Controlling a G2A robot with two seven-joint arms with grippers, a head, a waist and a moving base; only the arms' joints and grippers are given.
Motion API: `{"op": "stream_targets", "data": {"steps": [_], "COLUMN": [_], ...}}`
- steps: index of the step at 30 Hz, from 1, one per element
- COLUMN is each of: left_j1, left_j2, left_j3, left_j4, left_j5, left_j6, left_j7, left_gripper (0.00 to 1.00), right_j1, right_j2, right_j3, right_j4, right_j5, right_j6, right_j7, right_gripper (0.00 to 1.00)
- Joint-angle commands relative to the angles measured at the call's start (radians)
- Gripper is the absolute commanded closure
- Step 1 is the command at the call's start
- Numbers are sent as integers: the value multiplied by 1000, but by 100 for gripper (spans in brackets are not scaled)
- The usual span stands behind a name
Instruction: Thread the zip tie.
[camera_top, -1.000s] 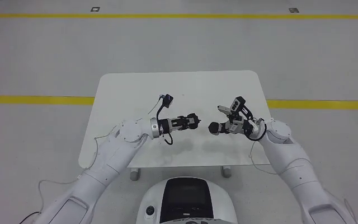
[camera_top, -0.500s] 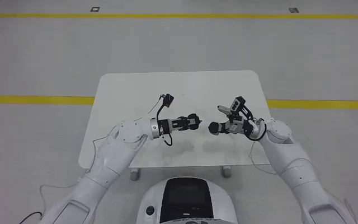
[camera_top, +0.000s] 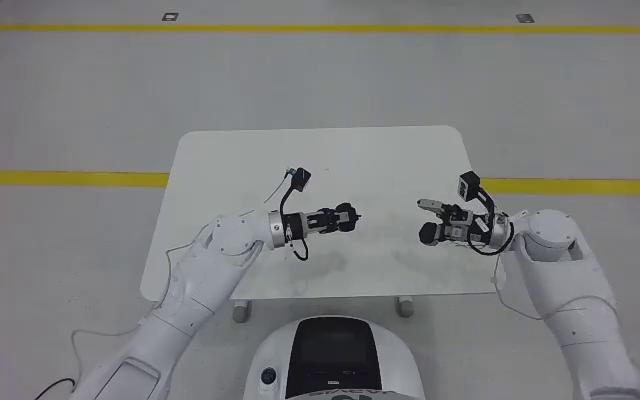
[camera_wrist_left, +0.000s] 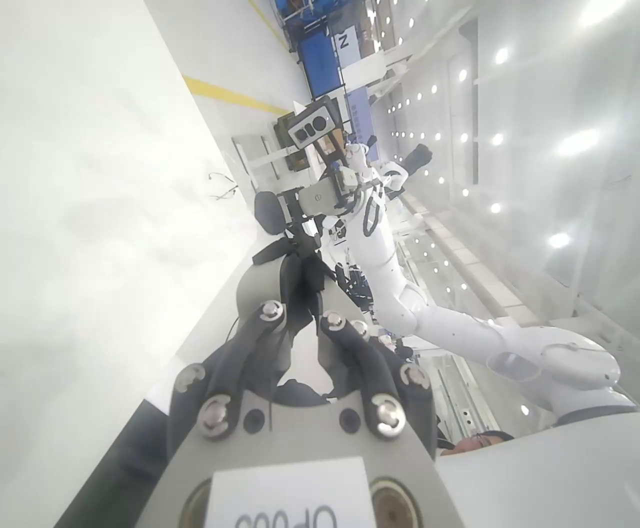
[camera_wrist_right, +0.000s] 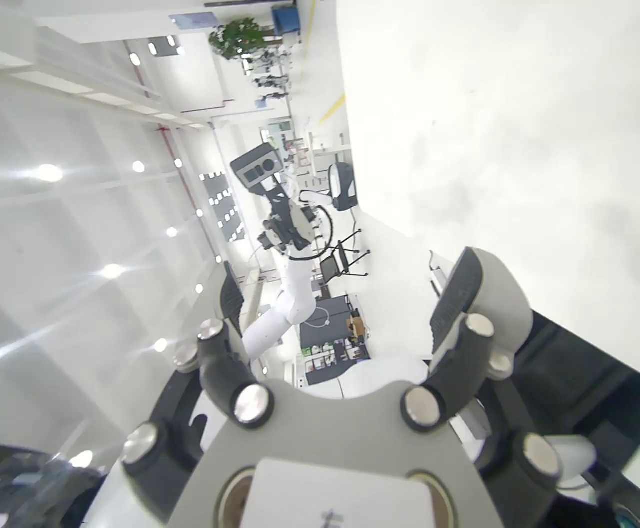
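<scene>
I have both arms bent in over the white rounded table (camera_top: 300, 160), elbows out, so the two tools point at each other, well apart. The left gripper (camera_wrist_left: 298, 272) is clamped tight on what looks like a thin black plastic zip tie (camera_wrist_left: 267, 254), which juts past its tip. The right gripper (camera_wrist_right: 345, 285) is spread wide, holding nothing.

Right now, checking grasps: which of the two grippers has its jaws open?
The right gripper: its jaws stand wide apart, empty; the left gripper is shut on the black zip tie.
</scene>
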Motion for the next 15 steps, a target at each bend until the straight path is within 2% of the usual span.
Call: {"op": "stream_targets", "data": {"steps": [1, 10, 11, 15], "left_j1": [0, 0, 0, 0], "left_j2": [0, 0, 0, 0], "left_j3": [0, 0, 0, 0], "left_j4": [0, 0, 0, 0], "left_j5": [0, 0, 0, 0], "left_j6": [0, 0, 0, 0], "left_j7": [0, 0, 0, 0], "left_gripper": [100, 100, 100, 100], "right_j1": [-17, -19, -23, -17], "right_j2": [8, 8, 8, 20], "right_j3": [17, 20, 22, 63], "right_j4": [-26, -29, -26, -1], "right_j5": [-44, -46, -52, -78], "right_j6": [15, 17, 12, 15], "right_j7": [-15, -21, -45, -64], "right_gripper": [0, 0, 0, 0]}}
